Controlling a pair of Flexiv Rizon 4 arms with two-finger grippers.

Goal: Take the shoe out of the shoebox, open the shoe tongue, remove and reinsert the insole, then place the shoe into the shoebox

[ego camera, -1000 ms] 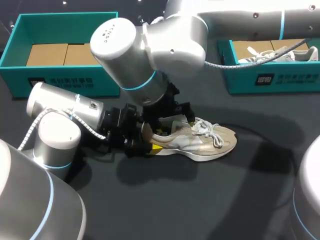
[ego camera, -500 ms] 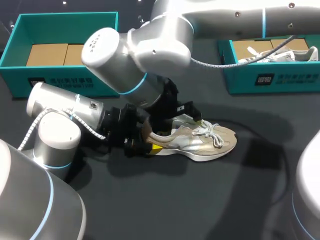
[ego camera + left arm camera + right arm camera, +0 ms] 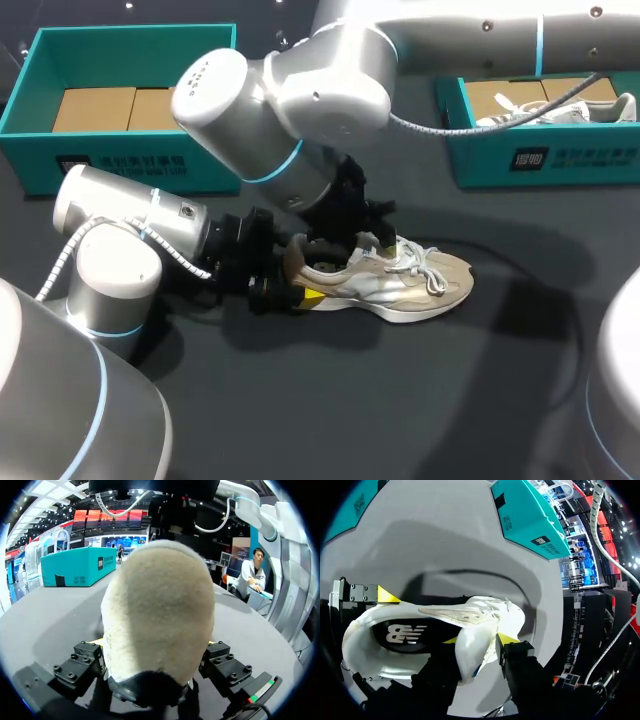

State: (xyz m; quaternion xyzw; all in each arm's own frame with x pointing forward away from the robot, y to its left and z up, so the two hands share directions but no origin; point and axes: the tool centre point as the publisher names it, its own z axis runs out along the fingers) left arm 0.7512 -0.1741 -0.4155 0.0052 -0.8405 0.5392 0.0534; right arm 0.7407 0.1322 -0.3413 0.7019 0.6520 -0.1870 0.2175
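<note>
two grips set mid-tabletop (image 3: 420, 400): your left gripper (image 3: 152, 672) clamps the shoe (image 3: 400, 285) at its heel (image 3: 157, 615), your right gripper (image 3: 479, 641) pinches the tongue (image 3: 470, 612). peel it forward slowly, heel pinned.

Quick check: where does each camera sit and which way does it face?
Head: above, behind, looking down at the table; left arm and right arm meet at the shoe.
Left wrist: on the left arm, facing the heel in the left gripper.
Right wrist: on the right arm, facing the tongue in the right gripper.
Both wrist views share the shoe.
</note>
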